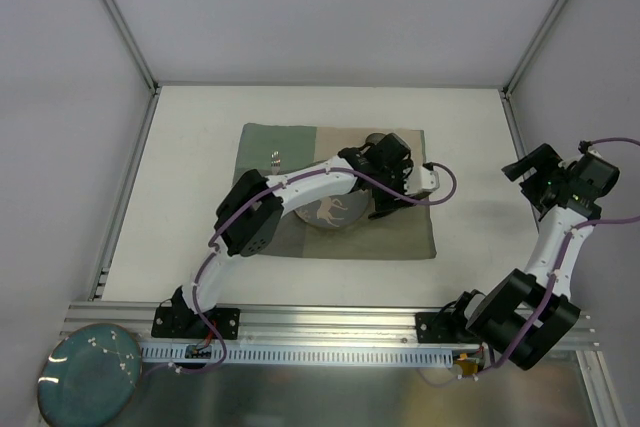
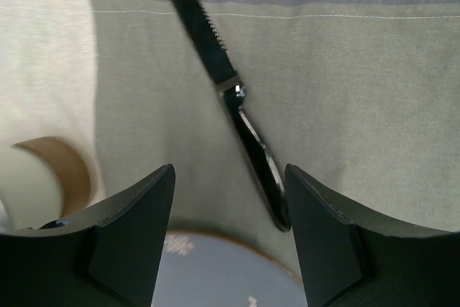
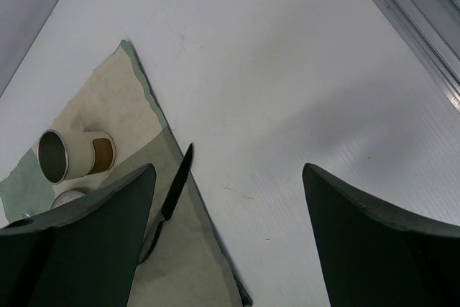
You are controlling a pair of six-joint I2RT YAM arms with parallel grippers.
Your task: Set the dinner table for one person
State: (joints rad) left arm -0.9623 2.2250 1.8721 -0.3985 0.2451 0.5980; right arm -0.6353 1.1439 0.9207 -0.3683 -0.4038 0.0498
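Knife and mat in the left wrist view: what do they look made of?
Knife: glossy black throughout, serrated blade; coated metal or plastic, cannot tell which. Mat: matte fabric, probably, judging by the stitched line near its edge and its soft surface.

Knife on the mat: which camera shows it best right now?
Left wrist: the knife fills the frame, serrated blade and black handle clear. Right wrist shows it small, handle partly behind the right claw. In the top view the left arm hides it.

Left arm (image 1: 305,185) and right arm (image 1: 556,239): white links, black joint housings, purple cables (image 1: 453,184), and matte-black wedge-shaped gripper fingers (image 2: 133,231).
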